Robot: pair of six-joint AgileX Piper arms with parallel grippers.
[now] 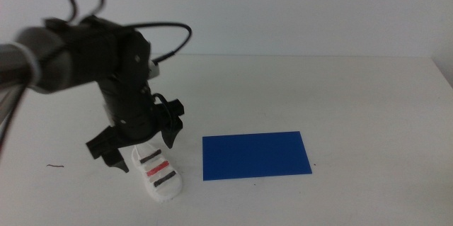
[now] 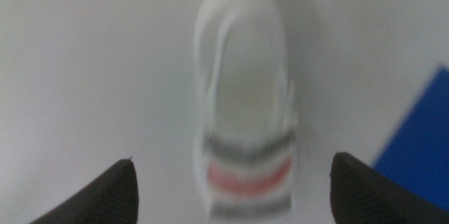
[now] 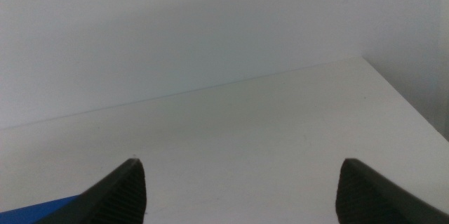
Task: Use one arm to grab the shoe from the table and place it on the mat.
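Left hand [image 1: 139,143] spread wide, hovering right over the heel end of the shoe [image 1: 158,173], nothing pinched. One jaw sits out on the outer side of the shoe near the tabletop [image 1: 368,105], the other on the mat side; from the middle view I can't tell if either tip touches the shoe. My left wrist camera shows both jaw tips far apart with the shoe [image 2: 245,104] centred between them, blurred, lying flat on its sole, straps toward the hand: black, red, black.

Shoe is on the tabletop, not on the mat [image 1: 255,155]. It sits just beside the mat's left edge, toe angled toward the front edge of the tabletop, small gap of white between the two. Mat lies flat, blue, roughly mid-tabletop; a corner of it shows in the left wrist view [image 2: 421,147].

My left arm [image 1: 78,56] comes in from the left side, cable looping above it.

Right hand [image 3: 238,196] is also spread, holding nothing, off to the side and out of the middle view. Its camera sees bare tabletop [image 3: 266,133], the back wall, and a sliver of the mat [image 3: 42,210] by one jaw
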